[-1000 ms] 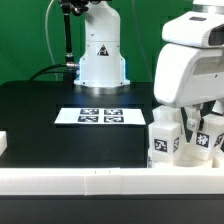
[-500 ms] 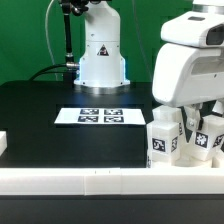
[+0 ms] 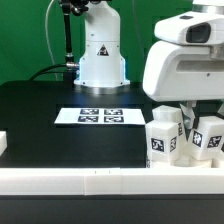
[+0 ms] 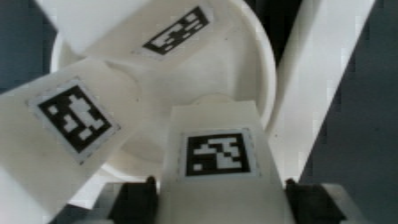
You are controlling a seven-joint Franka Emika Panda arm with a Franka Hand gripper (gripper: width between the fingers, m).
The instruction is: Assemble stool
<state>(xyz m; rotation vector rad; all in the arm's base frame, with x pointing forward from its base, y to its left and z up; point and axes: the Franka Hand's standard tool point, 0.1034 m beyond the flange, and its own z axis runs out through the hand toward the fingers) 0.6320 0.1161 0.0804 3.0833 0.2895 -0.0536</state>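
Gripper (image 4: 217,188) jaws closed on a leg (image 4: 221,140), lower centre of wrist view; rigid, light plastic, prob. slick—grip flat sides.

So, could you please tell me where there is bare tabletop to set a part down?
The black table is bare between the marker board and the front rail, and toward the exterior view's left. It is crowded on the exterior view's right, where the gripper hangs among the tagged legs.
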